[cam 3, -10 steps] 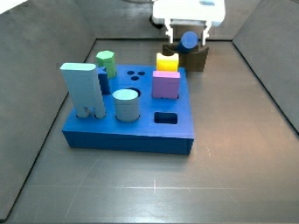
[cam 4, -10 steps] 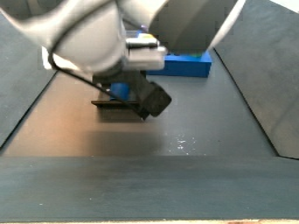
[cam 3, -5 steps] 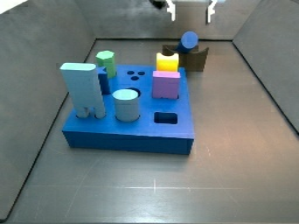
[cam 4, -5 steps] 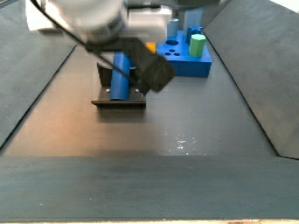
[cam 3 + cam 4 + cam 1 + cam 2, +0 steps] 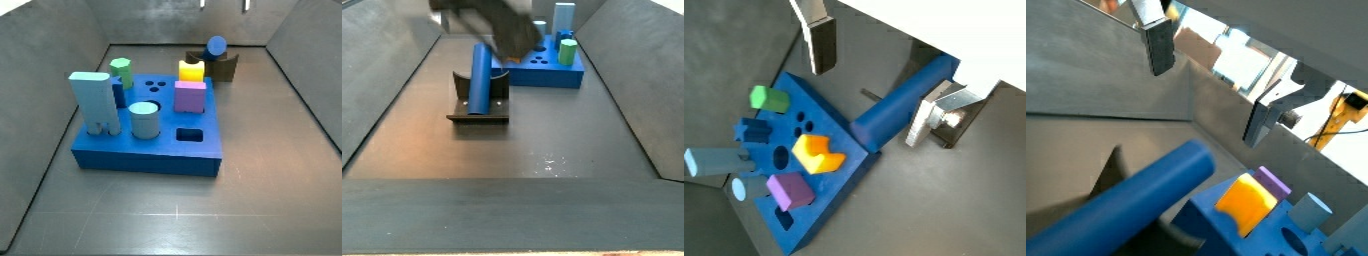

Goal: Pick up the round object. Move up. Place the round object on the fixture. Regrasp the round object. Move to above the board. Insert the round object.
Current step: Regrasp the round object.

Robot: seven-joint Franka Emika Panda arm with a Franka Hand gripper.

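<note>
The long dark blue cylinder peg (image 5: 480, 78) leans in the small dark brown fixture (image 5: 477, 113) beside the blue board (image 5: 147, 140). Above it, the gripper (image 5: 882, 72) hangs with jaws spread, empty.

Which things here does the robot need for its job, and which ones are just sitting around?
For the job:
- round object, leaning in the fixture
- board
- gripper, raised above the round object, fingers open, holding nothing

Just sitting around, all standing on the board:
- green peg
- yellow peg
- purple block
- short pale blue cylinder
- tall pale blue block
</note>
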